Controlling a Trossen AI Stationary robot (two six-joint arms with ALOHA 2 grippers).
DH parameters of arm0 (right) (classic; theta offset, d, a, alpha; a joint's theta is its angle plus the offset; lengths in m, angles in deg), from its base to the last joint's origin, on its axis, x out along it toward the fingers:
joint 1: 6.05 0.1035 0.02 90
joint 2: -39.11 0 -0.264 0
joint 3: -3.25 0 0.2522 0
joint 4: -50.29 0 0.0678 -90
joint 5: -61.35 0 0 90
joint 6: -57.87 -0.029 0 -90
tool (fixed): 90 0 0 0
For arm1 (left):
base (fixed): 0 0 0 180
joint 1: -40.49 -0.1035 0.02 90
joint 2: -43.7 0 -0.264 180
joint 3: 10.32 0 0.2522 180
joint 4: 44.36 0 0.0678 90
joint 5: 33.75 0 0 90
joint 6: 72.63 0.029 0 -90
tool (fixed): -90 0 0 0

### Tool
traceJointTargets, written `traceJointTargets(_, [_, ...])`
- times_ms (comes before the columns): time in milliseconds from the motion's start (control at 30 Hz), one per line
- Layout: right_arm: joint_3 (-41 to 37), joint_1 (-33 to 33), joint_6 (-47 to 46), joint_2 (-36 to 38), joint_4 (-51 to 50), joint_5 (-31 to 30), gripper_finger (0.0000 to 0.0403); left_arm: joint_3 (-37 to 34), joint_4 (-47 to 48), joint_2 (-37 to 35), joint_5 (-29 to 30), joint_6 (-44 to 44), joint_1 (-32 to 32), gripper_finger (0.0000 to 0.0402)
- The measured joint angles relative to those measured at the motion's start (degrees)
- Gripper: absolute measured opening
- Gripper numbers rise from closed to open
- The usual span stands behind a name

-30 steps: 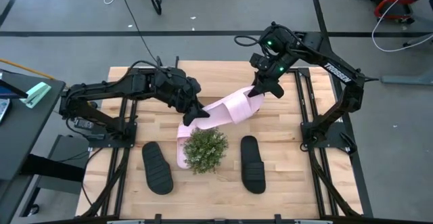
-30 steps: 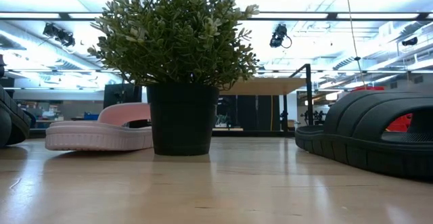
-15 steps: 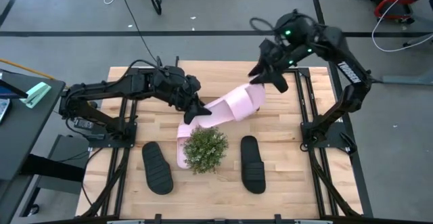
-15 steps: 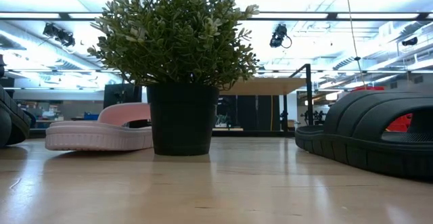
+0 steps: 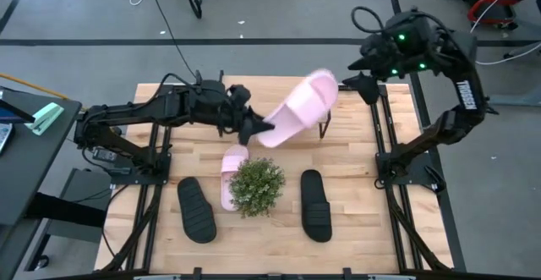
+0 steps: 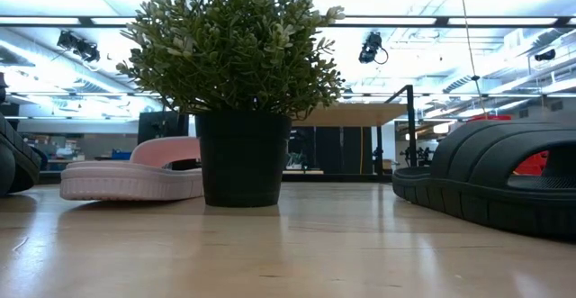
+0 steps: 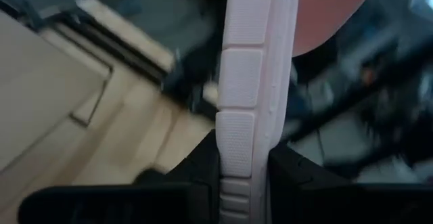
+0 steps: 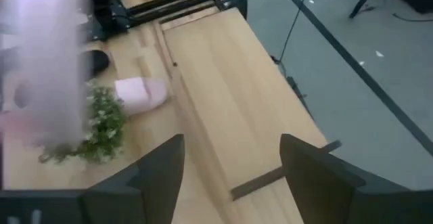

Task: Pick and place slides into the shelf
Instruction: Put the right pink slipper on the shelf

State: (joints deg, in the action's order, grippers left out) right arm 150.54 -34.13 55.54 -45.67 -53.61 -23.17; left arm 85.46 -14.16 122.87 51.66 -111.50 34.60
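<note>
My left gripper point(image 5: 251, 129) is shut on a pale pink slide point(image 5: 297, 108) that slants up over the far middle of the table. My right gripper point(image 5: 363, 79) stands open beyond the slide's far end, touching nothing; its wrist view shows the gripper point(image 8: 237, 176) above the shelf point(image 8: 230, 95). A second pink slide point(image 5: 228, 175) lies sole down on the table, partly under the plant. Two black slides point(image 5: 196, 210) point(image 5: 315, 204) lie sole down near the front edge. The shelf point(image 6: 360, 115) stands on black legs at the far side. My left gripper pinches the sole point(image 7: 242, 143) of the pink slide between its two fingers point(image 7: 196, 166), at the end away from the strap. The fingers come from the table's left. The slide is lifted clear, and its strap end point(image 5: 319, 85) tilts up toward the far right.
A potted plant point(image 5: 256, 187) stands mid-table between the black slides and fills the middle of the low view point(image 6: 238, 91). Bare tabletop point(image 5: 355, 221) lies at the near right.
My right gripper has opened, let go of the pink slide's strap end, and drawn up and away toward the far right. My left gripper has raised the slide higher; its strap end has swung up and toward the far edge.
</note>
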Motion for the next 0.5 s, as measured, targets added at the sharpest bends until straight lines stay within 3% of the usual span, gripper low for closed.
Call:
traceJointTargets(200, [0.1, 0.0, -4.2, 4.0, 0.1, 3.7, 0.0245, 0.0, -10.7, 4.7, 3.7, -12.2, -1.9, 0.0076])
traceJointTargets(500, [0.1, 3.1, -6.1, 9.9, 0.1, 4.0, 0.0243, 0.0, -24.3, 15.5, 10.7, -27.0, -1.8, 0.0076])
